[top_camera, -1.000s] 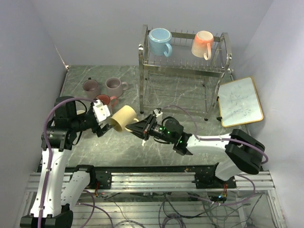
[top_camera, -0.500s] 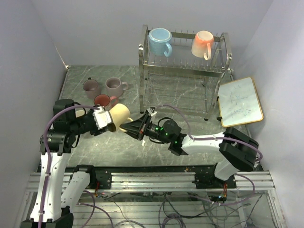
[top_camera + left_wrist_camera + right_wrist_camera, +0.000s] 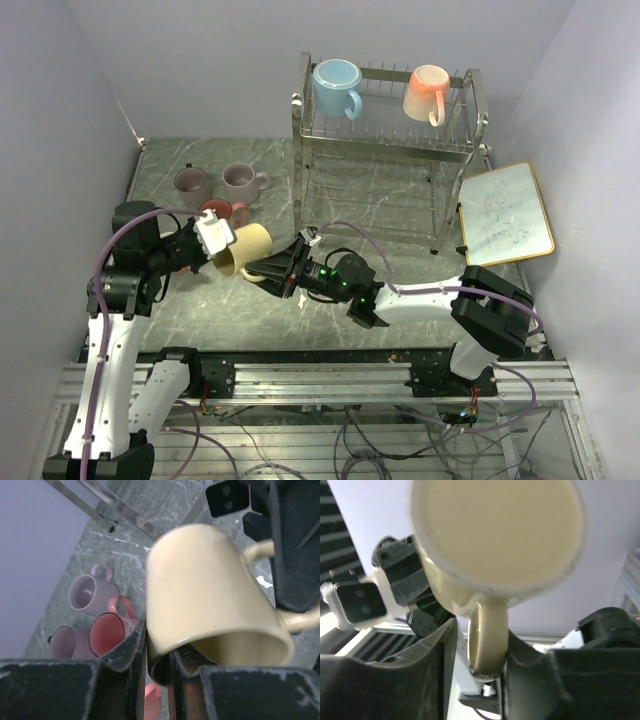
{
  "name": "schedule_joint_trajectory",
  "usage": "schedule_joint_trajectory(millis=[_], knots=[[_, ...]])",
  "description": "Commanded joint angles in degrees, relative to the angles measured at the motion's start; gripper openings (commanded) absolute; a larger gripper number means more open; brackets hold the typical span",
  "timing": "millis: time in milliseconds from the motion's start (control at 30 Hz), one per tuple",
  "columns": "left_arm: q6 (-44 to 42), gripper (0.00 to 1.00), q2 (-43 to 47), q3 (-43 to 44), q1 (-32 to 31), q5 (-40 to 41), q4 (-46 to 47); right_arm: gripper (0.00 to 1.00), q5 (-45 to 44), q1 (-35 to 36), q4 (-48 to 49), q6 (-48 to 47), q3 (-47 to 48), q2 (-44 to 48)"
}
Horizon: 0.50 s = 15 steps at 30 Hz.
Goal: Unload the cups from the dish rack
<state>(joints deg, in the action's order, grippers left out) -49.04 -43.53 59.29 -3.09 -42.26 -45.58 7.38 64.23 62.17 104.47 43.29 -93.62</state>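
**A small, softly lit corner**

Centre stage, a grey marble-look table [image 3: 200, 155] under even light. Plain lavender walls close in on it: the back wall [image 3: 200, 60], the left wall [image 3: 50, 150], the right wall [image 3: 590, 120]. At the table's right edge sits a gold-framed whiteboard [image 3: 507, 214], scribbled on. Along its near edge runs an aluminium rail frame [image 3: 330, 380], with tangled cables [image 3: 380, 440] below.
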Motion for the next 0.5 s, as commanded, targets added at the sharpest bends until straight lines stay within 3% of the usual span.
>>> schedule_joint_trajectory(millis=[0,67,167,333,467], knots=[[1.27,0.07,-2.61,1.07,-0.47,0.72,-3.2,0.48,0.61,-1.32,-1.2,-5.44,-0.03,4.25],[0.18,0.07,-4.97,1.44,-0.42,5.38,-5.46,0.6,-0.75,-3.33,-9.34,-9.68,-1.51,8.1],[1.66,0.07,-9.44,1.63,-0.51,15.76,-7.06,0.66,-3.14,-6.97,-23.46,-16.83,-2.83,15.33],[3.71,0.07,-19.34,2.81,-0.51,27.5,-12.46,0.67,-10.63,-13.01,-41.0,-26.59,-6.08,25.46],[5.92,0.07,-23.96,3.41,-0.96,29.33,-12.99,0.67,-14.87,-16.47,-50.51,-33.16,-5.85,31.44]])
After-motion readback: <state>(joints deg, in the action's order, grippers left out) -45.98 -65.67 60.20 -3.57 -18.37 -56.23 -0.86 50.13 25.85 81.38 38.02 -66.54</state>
